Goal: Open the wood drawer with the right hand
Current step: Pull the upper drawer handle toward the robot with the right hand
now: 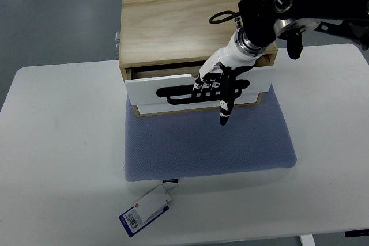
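The wood drawer is the single drawer of one pale wooden box that stands at the far edge of a blue-grey mat on a white table. The drawer has a white front panel with one long dark bar mounted on it as a handle, and it sits pulled out a little from the box, so that a dark gap shows behind the panel along its top edge. The panel is slightly skewed, its left end farther out than its right.

One robot hand is in view: the right hand, its arm entering from the upper right corner. Its fingers are curled down at the handle bar, hooked on the drawer front, while one black finger points straight down past the panel's lower edge over the mat.

One tag, blue and white with a barcode, lies on the table just beside the mat's near left corner.
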Robot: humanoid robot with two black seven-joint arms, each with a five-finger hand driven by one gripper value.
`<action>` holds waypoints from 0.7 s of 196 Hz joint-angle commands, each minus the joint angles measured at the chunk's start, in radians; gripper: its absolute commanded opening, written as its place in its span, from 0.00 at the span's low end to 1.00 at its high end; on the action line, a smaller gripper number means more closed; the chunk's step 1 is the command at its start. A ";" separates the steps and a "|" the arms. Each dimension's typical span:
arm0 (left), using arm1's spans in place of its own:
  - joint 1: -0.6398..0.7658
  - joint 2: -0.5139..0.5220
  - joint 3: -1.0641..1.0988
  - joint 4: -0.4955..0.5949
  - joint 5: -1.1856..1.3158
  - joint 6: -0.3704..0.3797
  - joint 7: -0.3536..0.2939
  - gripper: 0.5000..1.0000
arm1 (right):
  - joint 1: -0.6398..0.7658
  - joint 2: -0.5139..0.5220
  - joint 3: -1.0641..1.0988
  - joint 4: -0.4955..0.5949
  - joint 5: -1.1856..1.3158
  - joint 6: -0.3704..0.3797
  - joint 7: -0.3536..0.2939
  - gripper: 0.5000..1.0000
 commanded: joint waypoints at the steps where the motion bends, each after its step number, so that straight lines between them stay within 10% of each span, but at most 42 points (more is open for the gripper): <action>1: 0.000 0.000 0.000 0.000 0.001 0.000 0.000 1.00 | 0.001 -0.004 0.000 0.005 0.022 0.021 -0.001 0.89; 137: 0.000 0.000 -0.002 0.000 0.000 0.000 0.000 1.00 | 0.003 -0.044 0.003 0.047 0.106 0.033 -0.001 0.89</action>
